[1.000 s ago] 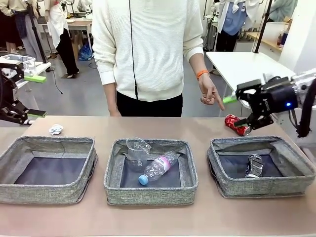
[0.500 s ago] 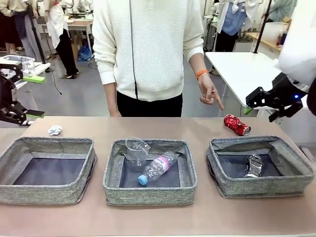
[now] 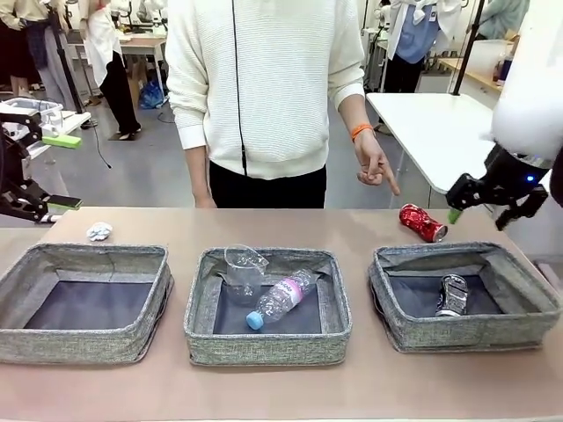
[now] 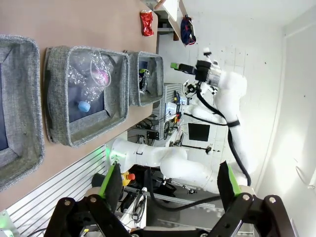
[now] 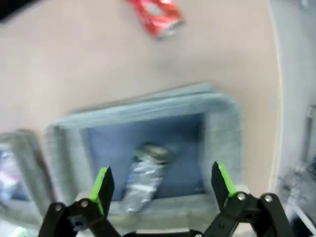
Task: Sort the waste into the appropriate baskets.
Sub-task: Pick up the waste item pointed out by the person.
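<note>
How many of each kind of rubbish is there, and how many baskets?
Cans: 2, the red can and the crushed silver can
Plastic bottle: 1
Plastic cup: 1
Paper ball: 1
Baskets: 3, left basket, middle basket, right basket
Total: 8

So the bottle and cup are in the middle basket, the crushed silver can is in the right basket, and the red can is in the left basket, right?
One slip: the red can lies on the table behind the right basket, in no basket, as the front view shows. The bottle and cup are in the middle basket, the crushed silver can in the right one.
</note>
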